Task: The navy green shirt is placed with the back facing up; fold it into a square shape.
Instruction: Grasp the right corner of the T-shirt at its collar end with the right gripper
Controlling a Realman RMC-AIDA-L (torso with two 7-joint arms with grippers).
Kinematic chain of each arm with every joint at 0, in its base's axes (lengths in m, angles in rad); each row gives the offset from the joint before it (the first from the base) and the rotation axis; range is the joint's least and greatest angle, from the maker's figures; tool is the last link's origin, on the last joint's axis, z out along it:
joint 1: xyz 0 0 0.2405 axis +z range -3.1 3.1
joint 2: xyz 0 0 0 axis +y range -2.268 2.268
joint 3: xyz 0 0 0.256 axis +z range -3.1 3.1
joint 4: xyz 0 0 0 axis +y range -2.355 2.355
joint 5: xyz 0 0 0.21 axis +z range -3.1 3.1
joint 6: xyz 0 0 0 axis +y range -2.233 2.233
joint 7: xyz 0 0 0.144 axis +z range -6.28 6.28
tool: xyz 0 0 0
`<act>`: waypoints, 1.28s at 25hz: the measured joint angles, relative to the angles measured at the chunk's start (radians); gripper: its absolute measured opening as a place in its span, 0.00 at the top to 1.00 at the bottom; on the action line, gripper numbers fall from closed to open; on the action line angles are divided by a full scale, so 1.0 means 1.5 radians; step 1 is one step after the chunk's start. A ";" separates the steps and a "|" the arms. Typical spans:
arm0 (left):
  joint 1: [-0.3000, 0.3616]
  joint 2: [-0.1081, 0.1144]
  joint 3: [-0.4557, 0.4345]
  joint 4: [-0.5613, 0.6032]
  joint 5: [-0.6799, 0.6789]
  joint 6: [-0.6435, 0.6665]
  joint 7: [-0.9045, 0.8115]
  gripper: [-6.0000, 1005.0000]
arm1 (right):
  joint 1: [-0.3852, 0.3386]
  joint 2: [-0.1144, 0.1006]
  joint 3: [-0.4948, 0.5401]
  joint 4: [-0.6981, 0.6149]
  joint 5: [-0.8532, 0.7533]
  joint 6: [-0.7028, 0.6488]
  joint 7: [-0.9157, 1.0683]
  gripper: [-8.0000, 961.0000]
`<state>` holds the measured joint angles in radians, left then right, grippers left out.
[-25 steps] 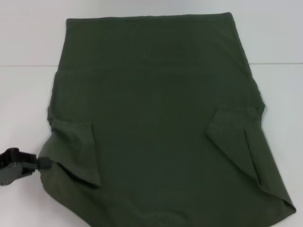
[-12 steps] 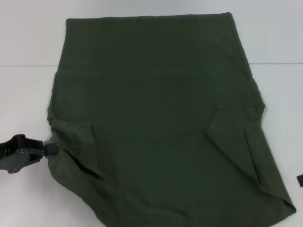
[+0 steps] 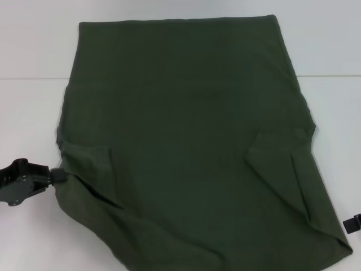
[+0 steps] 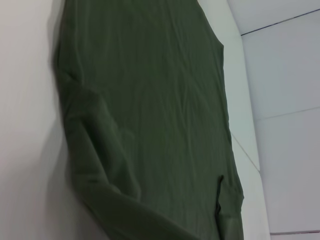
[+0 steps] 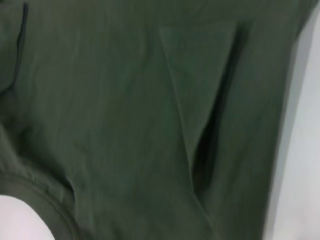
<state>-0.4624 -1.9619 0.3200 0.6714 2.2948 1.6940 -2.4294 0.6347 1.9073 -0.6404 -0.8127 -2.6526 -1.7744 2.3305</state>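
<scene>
Left gripper: low at the bench's left, its tip touching the left edge of the shirt beside the folded-in left sleeve. Over the past second it has come in and up from farther out toward the near corner, and the cloth edge there has drawn inward with it. The jaws are closed on the fabric; the pinch is already taken.

Shirt: dark olive green, plain side up, spread flat over the middle of the white bench. Long axis runs away from the robot; the straight far edge lies at the top of the head view, the near end runs off the bottom of it. The right wrist view shows a ribbed band, probably the collar, so the neck likely faces the robot. Both sleeves are turned inward onto the body, the left sleeve and the right sleeve.

Right gripper: just entered at the far right edge, near the shirt's near right corner and apart from it. Only a dark sliver shows; jaws cannot be told.

Reading: the left gripper has its hold and the right arm appears to be closing on the near edge for a lengthwise fold, not yet begun.
</scene>
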 joint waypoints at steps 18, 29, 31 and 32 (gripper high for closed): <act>0.001 -0.003 0.000 0.000 0.000 0.001 0.000 0.98 | -0.002 0.036 -0.040 0.004 -0.022 0.041 -0.034 0.34; 0.002 -0.003 0.000 0.000 0.000 0.001 0.000 0.98 | 0.003 0.051 -0.048 0.005 -0.036 0.059 -0.033 0.35; 0.002 -0.003 0.000 0.000 0.000 0.001 0.000 0.98 | 0.003 0.053 -0.050 0.005 -0.036 0.060 -0.033 0.36; 0.002 -0.003 0.000 0.000 0.000 0.001 0.000 0.98 | 0.004 0.054 -0.051 0.005 -0.036 0.060 -0.033 0.36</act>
<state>-0.4588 -1.9666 0.3206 0.6718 2.2948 1.6950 -2.4298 0.6401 1.9877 -0.7176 -0.8046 -2.7061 -1.6842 2.2815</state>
